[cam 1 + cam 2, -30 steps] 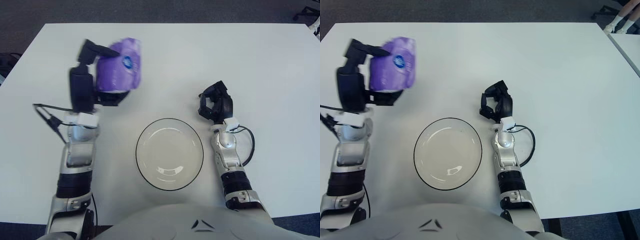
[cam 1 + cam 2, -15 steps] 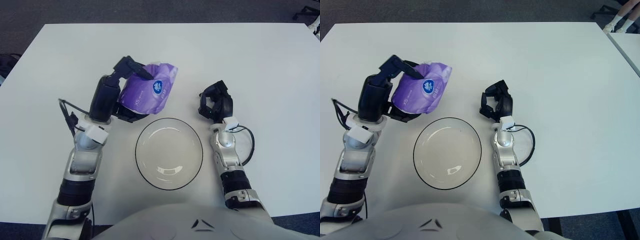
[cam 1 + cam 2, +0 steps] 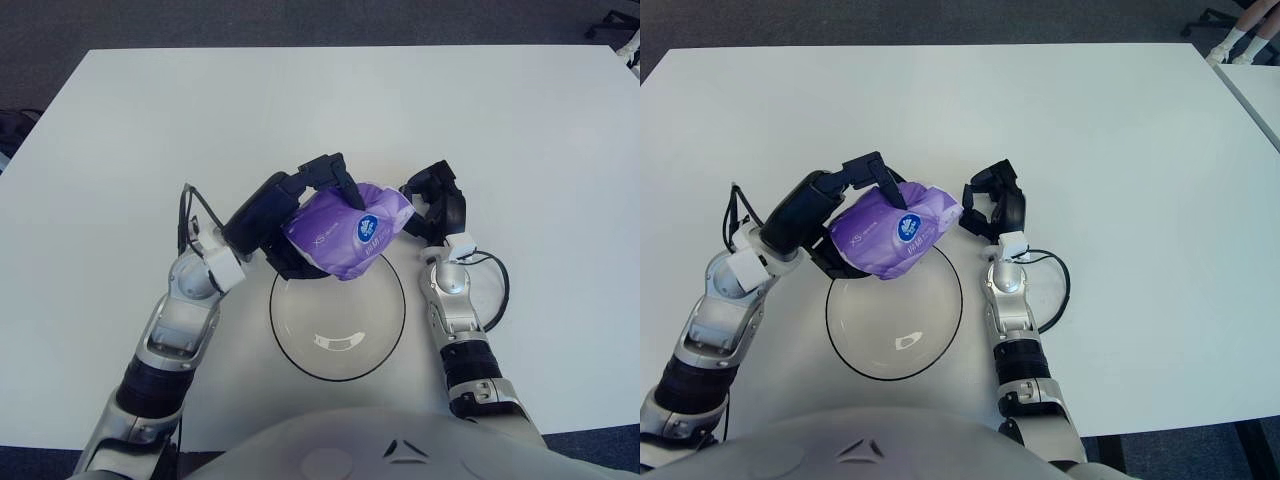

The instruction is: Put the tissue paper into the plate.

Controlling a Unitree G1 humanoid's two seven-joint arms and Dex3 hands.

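now left hand (image 3: pixel 300 215) holds tissue pack (image 3: pixel 345 232), hiding plate (image 3: pixel 337 345) rim.

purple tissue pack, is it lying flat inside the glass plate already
No, the purple tissue pack is gripped in the left hand, held over the far rim of the round glass plate.

A white counter (image 3: pixel 520 120) fills most of the scene. Dark grey carpet floor (image 3: pixel 300 22) lies beyond its far edge, another white tabletop (image 3: pixel 1262 95) at far right.

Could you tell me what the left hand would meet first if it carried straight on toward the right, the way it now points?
Probably the right hand: the tissue pack in the left hand already shows almost against it, though depth is unclear.
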